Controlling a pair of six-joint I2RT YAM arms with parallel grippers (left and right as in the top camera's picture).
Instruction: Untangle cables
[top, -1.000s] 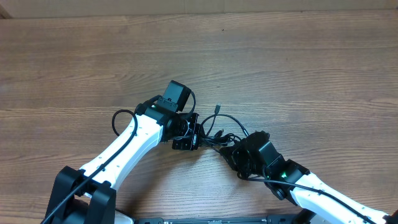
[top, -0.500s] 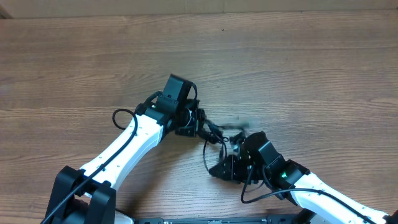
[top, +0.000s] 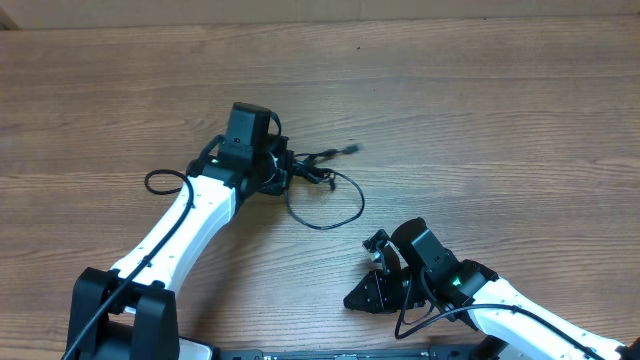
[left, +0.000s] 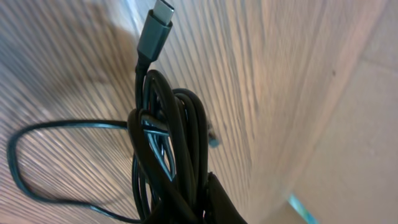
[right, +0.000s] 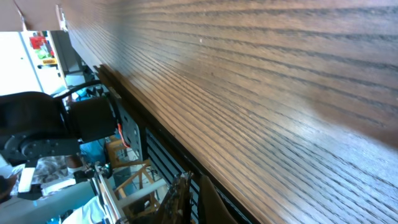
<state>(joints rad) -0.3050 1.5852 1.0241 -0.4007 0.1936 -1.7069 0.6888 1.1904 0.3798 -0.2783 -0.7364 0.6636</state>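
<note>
my worktop is bare along the far side and to the right; only the cables sprawl in a loop near the middle.

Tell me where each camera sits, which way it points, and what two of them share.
Overhead: fixed above the table, looking straight down; white arms, left gripper and right gripper show.
Left wrist: on the left arm, looking past its finger at the bundled cables and a grey plug.
Right wrist: low, tilted along the tabletop toward its edge and the room beyond; dark fingers at the bottom.
Shared: overhead and left wrist both show the cables.
</note>
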